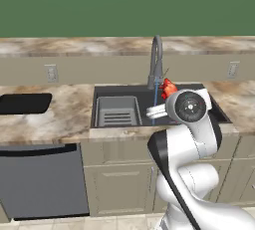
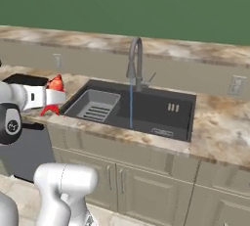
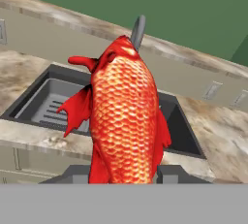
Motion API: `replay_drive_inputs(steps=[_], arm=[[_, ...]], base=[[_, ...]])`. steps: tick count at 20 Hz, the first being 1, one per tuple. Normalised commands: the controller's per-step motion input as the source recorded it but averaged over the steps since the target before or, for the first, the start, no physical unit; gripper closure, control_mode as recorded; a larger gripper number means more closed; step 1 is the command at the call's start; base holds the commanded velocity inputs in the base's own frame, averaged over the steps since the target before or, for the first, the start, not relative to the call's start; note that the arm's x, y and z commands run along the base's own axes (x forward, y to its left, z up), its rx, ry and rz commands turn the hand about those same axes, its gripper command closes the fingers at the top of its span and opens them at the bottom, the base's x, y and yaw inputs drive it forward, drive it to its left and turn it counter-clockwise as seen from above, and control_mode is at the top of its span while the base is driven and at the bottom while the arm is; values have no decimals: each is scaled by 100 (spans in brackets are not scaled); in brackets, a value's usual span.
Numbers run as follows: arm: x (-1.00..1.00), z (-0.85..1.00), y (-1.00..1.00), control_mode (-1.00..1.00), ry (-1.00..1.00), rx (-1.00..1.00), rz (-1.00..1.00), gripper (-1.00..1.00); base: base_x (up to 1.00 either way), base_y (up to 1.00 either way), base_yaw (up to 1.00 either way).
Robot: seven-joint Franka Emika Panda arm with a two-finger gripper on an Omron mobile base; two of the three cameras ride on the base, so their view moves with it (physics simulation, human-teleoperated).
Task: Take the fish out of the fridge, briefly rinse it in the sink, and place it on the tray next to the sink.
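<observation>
The fish (image 3: 125, 116) is held in the gripper (image 3: 124, 173), its red-orange scaled body rising from between the 2 dark fingertips (image 3: 167, 173), which are seen on either side of its lower end and are pressed against it. In the hand view the head is pointed away from the hand, toward the faucet (image 3: 138, 31), and a fin is spread out to the left of the body. The fish is carried in the air, in front of the sink (image 3: 181, 131) and above the front edge of the counter (image 3: 38, 138).

In the left base view the fish (image 1: 168, 88) is seen just beside the faucet (image 1: 156, 62), above the dark basin of the sink (image 1: 122, 92), with the white arm (image 1: 188, 108) below it. A thin blue stream of water (image 1: 155, 102) is seen falling from the spout. The grey ribbed rack (image 1: 116, 111) is set in the left part of the basin. The black tray (image 1: 24, 102) lies flat on the counter, well apart to the left of the sink.

In the right base view the fish (image 2: 55, 93) is seen at the end of the white hand, left of the sink (image 2: 161, 112) and near the tray (image 2: 24, 79), which is partly hidden.
</observation>
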Motion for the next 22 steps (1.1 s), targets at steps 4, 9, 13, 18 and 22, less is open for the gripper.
replay_drive_inputs(steps=[4,9,13,18,22], arm=[[0,0,0,100,0,0,0,100],[0,0,0,100,0,0,0,100],[0,0,0,100,0,0,0,100],[0,0,0,100,0,0,0,100],[0,0,0,100,0,0,0,100]], base=[[12,100,4],[28,100,-11],[16,100,-24],[32,100,-27],[52,100,-28]])
